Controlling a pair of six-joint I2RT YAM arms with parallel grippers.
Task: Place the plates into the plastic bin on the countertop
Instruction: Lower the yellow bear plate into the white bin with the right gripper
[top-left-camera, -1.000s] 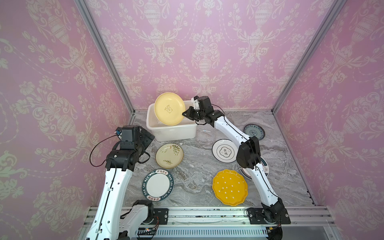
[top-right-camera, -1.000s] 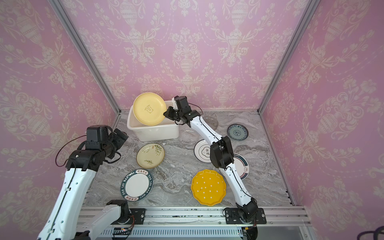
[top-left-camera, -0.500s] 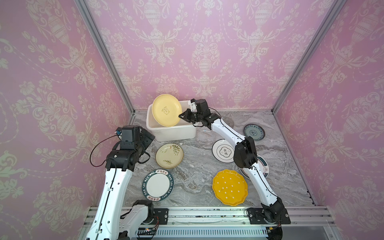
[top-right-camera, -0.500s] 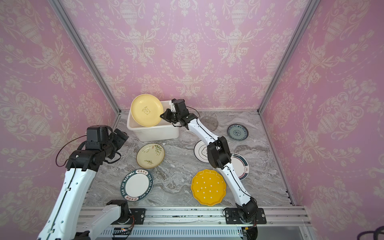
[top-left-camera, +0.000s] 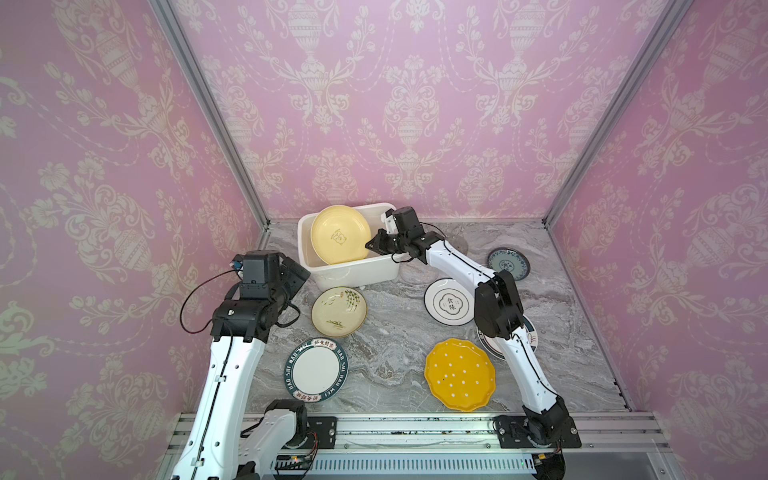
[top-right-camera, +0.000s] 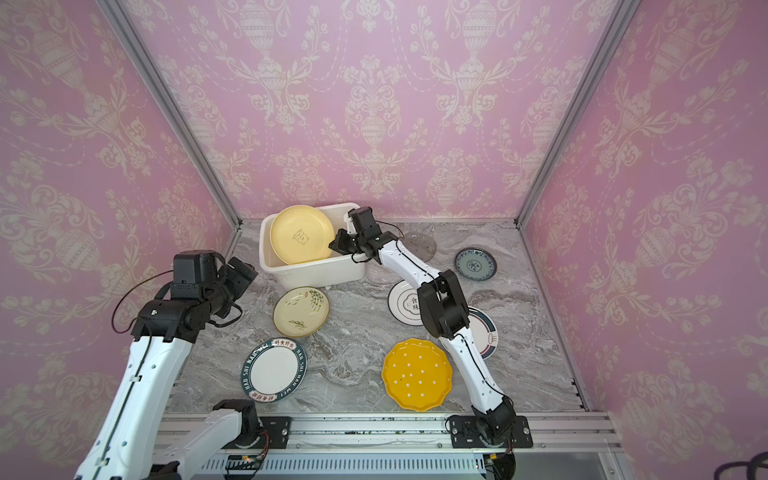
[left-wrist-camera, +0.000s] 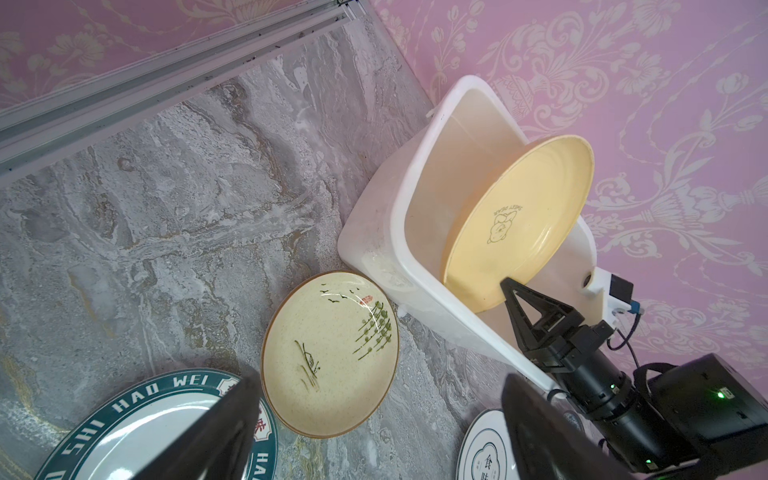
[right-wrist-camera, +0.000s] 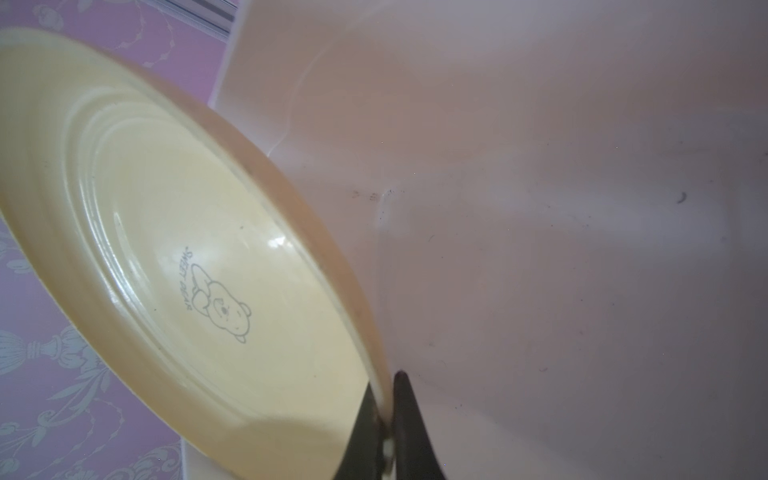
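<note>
Evidently, the right tool pinches the pale yellow plate by its rim, tilted to slide inside the plastic bin, while the left tool gapes empty.

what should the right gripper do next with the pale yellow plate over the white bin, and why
Probably lower and tip it flatter before letting go. The right gripper is shut on the rim of the pale yellow round plate, which stands steeply tilted, lower part inside the deep white plastic bin, upper edge above its rim. Released now, it might drop hard.
</note>
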